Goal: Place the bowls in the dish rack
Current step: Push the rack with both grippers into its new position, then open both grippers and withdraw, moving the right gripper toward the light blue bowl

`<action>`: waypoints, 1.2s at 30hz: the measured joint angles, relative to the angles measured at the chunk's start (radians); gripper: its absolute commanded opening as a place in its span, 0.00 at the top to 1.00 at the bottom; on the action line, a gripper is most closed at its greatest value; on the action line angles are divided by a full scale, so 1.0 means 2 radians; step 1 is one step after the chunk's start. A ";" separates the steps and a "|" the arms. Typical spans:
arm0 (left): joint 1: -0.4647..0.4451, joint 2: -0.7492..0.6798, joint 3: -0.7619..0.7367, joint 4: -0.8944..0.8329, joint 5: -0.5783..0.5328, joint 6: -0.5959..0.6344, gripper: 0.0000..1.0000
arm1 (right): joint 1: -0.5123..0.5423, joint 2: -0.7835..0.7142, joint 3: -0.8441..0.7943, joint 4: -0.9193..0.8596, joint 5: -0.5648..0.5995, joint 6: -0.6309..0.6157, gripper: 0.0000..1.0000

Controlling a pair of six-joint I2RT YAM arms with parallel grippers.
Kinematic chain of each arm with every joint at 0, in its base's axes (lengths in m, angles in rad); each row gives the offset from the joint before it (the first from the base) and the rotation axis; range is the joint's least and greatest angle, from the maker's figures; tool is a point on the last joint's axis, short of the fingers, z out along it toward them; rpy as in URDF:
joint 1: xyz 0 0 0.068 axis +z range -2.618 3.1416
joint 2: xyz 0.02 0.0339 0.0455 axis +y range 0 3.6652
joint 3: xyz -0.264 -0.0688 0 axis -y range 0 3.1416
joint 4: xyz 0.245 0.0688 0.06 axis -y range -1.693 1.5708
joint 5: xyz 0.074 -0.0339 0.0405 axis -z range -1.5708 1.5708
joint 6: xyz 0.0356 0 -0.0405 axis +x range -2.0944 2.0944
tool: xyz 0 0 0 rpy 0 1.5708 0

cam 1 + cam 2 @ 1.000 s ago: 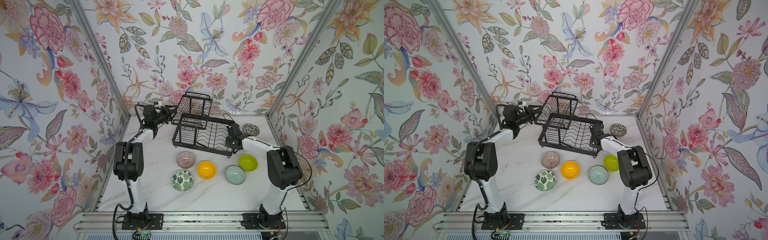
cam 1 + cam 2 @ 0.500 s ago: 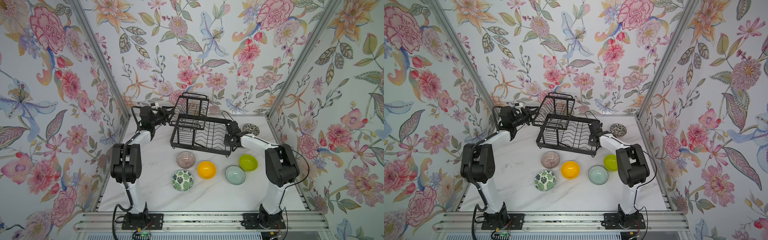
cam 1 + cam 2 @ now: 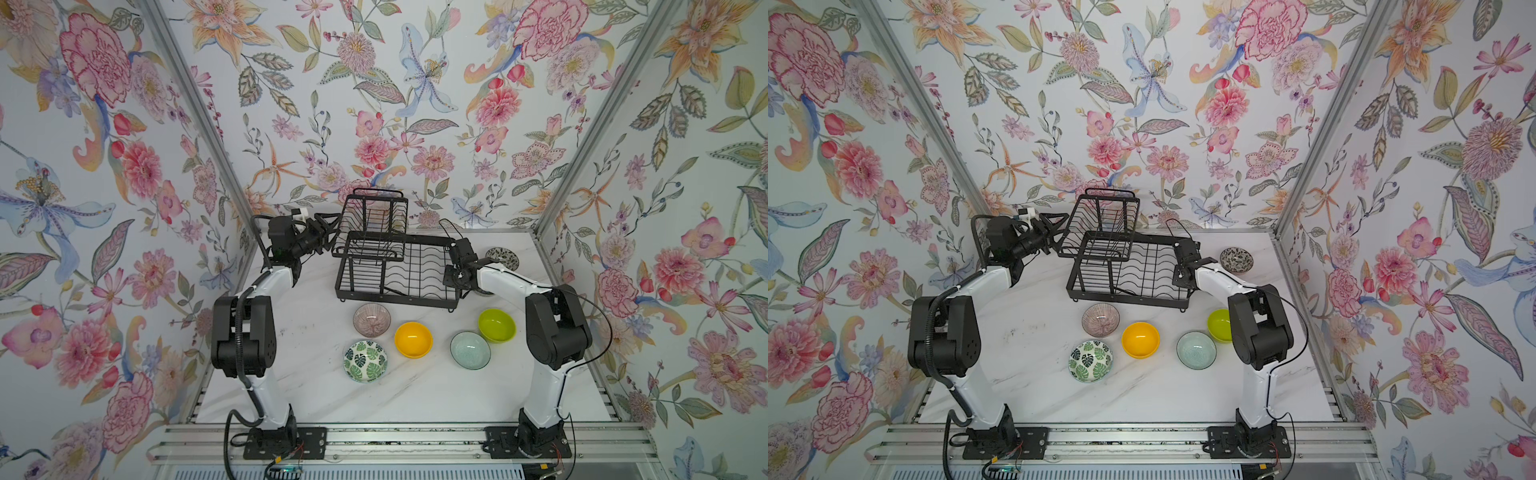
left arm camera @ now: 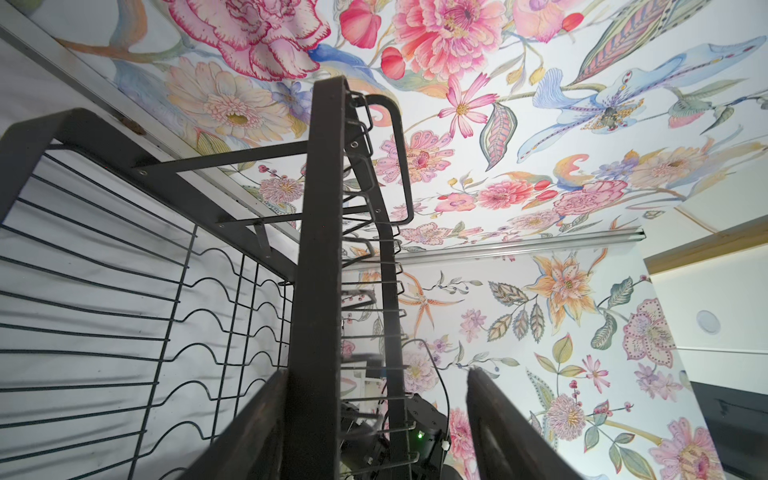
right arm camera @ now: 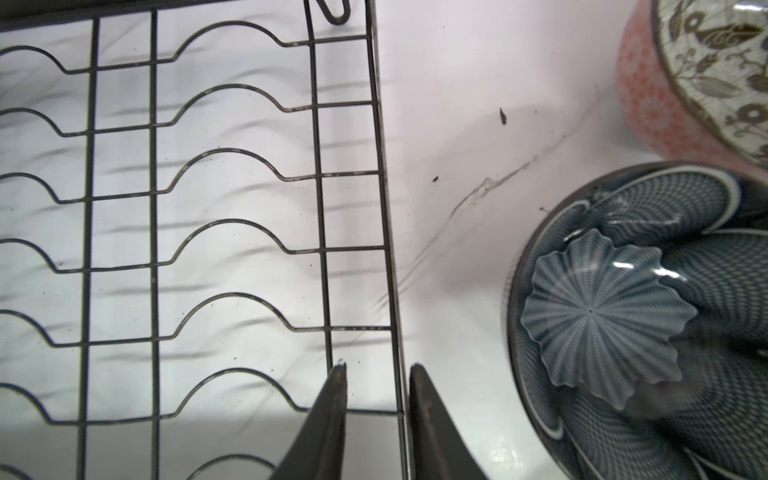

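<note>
The black wire dish rack (image 3: 399,297) stands at the back of the table with no bowl in it. My left gripper (image 3: 326,235) is open around the frame bar (image 4: 324,208) of the raised basket, and one finger (image 4: 266,411) touches the bar. My right gripper (image 3: 452,277) is open a little and straddles the lower tray's right rim wire (image 5: 384,199). In front of the rack sit the ribbed pink-brown (image 3: 371,319), yellow (image 3: 413,340), leaf-print (image 3: 365,360), aqua (image 3: 470,350) and lime (image 3: 496,325) bowls. The black-and-white bowl (image 3: 503,257) and the dark blue bowl (image 5: 623,324) lie right of the rack.
Flowered walls close in the table (image 3: 316,395) on the left, back and right. The rack's raised basket (image 3: 374,216) stands close to the back wall. My right forearm (image 3: 503,276) lies over the dark blue bowl in both top views.
The rack has shifted slightly left and turned a little, its left end coming toward the front. My left gripper has opened around the basket's frame bar. The right gripper stays at the tray's right rim.
</note>
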 measured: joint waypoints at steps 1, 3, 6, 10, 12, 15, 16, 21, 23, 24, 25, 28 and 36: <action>0.001 -0.002 0.000 0.000 0.002 0.004 0.14 | 0.000 0.000 0.001 0.000 -0.001 0.001 0.66; 0.005 -0.008 0.000 -0.007 0.006 0.017 0.04 | 0.001 0.000 0.003 0.000 -0.002 0.006 0.61; 0.013 -0.019 0.004 -0.031 0.013 0.043 0.01 | 0.003 0.000 0.006 -0.001 -0.003 0.011 0.52; 0.027 -0.026 0.022 -0.083 0.013 0.088 0.01 | 0.003 -0.004 0.008 -0.007 -0.002 0.019 0.33; 0.035 -0.027 0.034 -0.121 0.012 0.117 0.01 | 0.003 -0.011 0.008 -0.013 0.001 0.023 0.18; 0.044 -0.031 0.061 -0.208 0.002 0.179 0.01 | 0.003 -0.031 0.009 -0.023 0.003 0.026 0.01; 0.045 -0.033 0.069 -0.234 -0.005 0.198 0.01 | 0.003 -0.037 0.009 -0.026 0.003 0.026 0.01; 0.047 -0.084 0.082 -0.378 -0.081 0.293 0.01 | 0.003 -0.097 0.007 -0.035 0.003 0.031 0.01; 0.047 -0.120 0.066 -0.410 -0.119 0.311 0.01 | 0.003 -0.123 0.002 -0.035 0.001 0.035 0.01; 0.047 -0.146 0.048 -0.422 -0.139 0.315 0.01 | 0.003 -0.139 -0.002 -0.036 0.000 0.039 0.01; 0.047 -0.169 0.030 -0.432 -0.156 0.317 0.01 | 0.003 -0.151 -0.006 -0.038 0.000 0.043 0.01; 0.043 -0.247 -0.044 -0.455 -0.204 0.316 0.01 | 0.003 -0.189 -0.025 -0.044 -0.006 0.060 0.01; -0.021 -0.376 -0.210 -0.544 -0.290 0.286 0.01 | 0.033 -0.257 -0.083 -0.072 -0.030 0.081 0.01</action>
